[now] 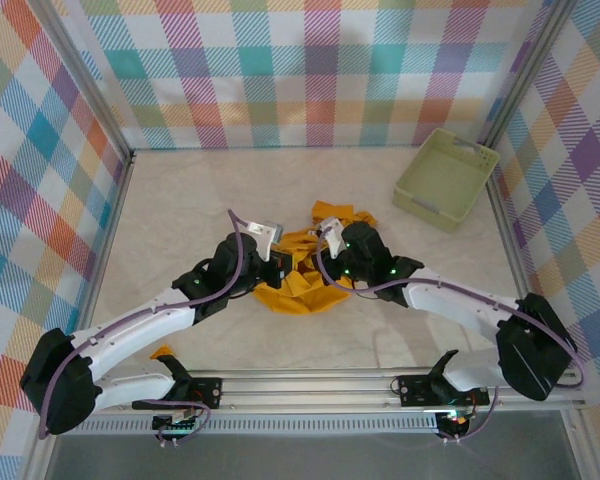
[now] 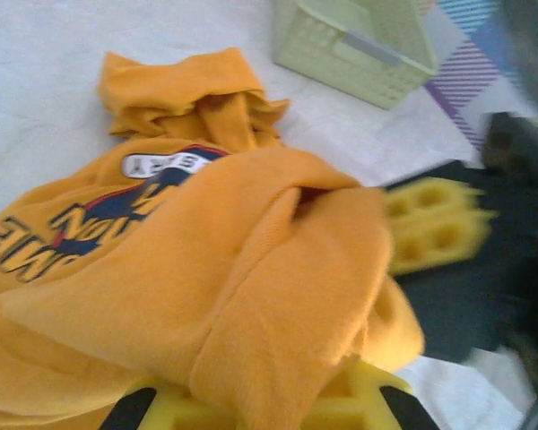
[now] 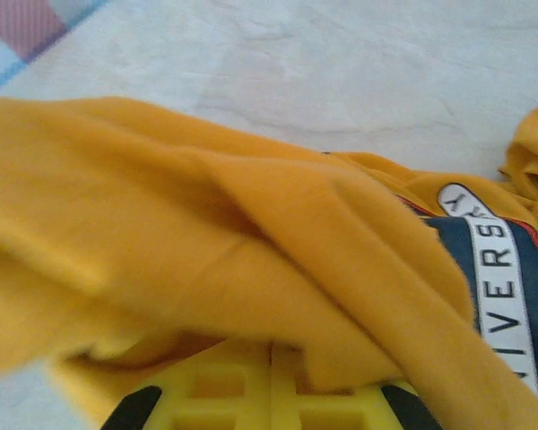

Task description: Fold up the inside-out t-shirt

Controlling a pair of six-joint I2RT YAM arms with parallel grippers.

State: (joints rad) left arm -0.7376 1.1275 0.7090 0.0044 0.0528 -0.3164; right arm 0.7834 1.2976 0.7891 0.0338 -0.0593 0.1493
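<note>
my left gripper (image 2: 267, 408) clamped on a fold of the inside-out t-shirt (image 1: 292, 288), my right gripper (image 3: 271, 381) pinched shut on its cloth too, shirt bunched mid table (image 1: 180, 200), green basket (image 1: 447, 178) well apart, far right

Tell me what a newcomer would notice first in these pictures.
A crumpled mustard-orange t-shirt lies in the middle of the table, and the left gripper and right gripper are each shut on its cloth. Navy-and-white printed lettering shows on the shirt. A pale green basket sits at the far right corner, against loud plaid walls.
</note>
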